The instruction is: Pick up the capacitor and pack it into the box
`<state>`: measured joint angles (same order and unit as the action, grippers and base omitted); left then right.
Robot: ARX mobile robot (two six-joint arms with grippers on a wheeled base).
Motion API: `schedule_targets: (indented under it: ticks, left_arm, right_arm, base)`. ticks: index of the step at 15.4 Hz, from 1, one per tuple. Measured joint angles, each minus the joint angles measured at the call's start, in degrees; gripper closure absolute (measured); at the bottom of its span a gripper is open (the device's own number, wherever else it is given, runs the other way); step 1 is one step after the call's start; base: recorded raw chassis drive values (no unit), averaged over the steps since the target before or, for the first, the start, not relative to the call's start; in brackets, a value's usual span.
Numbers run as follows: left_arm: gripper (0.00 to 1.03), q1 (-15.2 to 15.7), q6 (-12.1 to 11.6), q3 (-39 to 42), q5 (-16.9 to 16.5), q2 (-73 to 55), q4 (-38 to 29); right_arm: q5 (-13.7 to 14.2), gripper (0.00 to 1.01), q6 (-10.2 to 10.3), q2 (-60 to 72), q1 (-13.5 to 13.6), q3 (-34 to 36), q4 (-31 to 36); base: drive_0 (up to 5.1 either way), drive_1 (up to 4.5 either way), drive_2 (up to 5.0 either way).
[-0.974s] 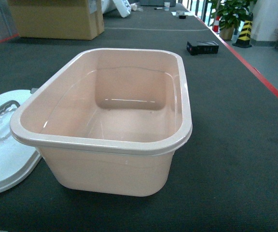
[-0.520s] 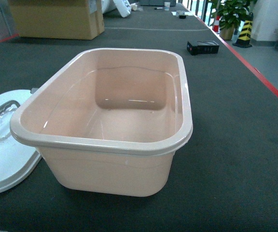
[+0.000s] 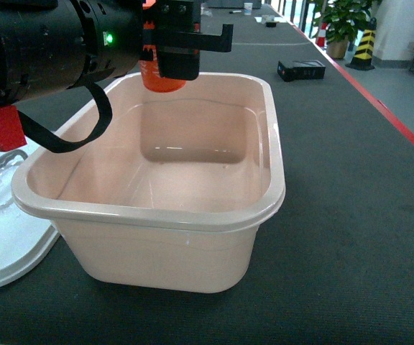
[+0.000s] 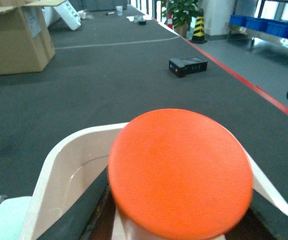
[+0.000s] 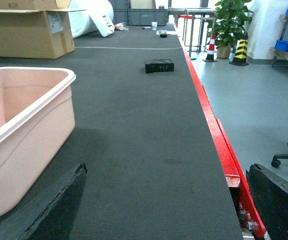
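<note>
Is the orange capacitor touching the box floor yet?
Apart. The head view shows the capacitor held in the left end effector up at rim height over the far end of the box, floor bare below.

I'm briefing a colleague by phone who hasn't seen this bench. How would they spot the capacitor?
Find the big peach box in the middle of the dark mat. Above its far side hangs the black left hand, holding the capacitor: a bright orange cylinder with a flat round end, the only orange thing there.
</note>
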<state>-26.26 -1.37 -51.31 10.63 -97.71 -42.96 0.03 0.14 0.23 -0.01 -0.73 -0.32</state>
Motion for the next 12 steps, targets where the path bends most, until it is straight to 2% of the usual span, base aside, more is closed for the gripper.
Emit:
schedule_targets:
  ticks: [4,6,8,9,10,12]
  left_arm:
    - [0.03,-0.3,-0.1,0.3,-0.6,2.1,-0.6]
    - [0.05,-0.3,-0.1,0.3,-0.6,2.1,-0.8]
    - [0.05,1.4,-0.3,5.0,7.0,3.6,-9.4]
    - [0.05,3.3,-0.3,7.8,7.4,5.8,-9.5]
    - [0.05,6.7,-0.5,10.9,7.3,8.3,-9.9]
    - [0.05,17.5,-0.5,15.3,5.2,12.8,-10.9]
  right_arm:
    - [0.0,0.03,0.0,0.0,0.0,0.0,0.0]
    - [0.0,0.03,0.0,0.0,0.0,0.0,0.0]
    - [0.0,0.03,0.0,0.0,0.0,0.0,0.0]
    - [0.0,0.03,0.0,0.0,0.0,0.0,0.0]
    - [0.0,0.03,0.0,0.0,0.0,0.0,0.0]
    - [0.0,0.03,0.0,0.0,0.0,0.0,0.0]
  base:
    - [0.0,0.00,0.0]
    - [0.0,0.00,0.0]
    - [0.0,0.00,0.0]
    - [0.0,0.00,0.0]
    - [0.0,0.00,0.0]
    - [0.0,0.00,0.0]
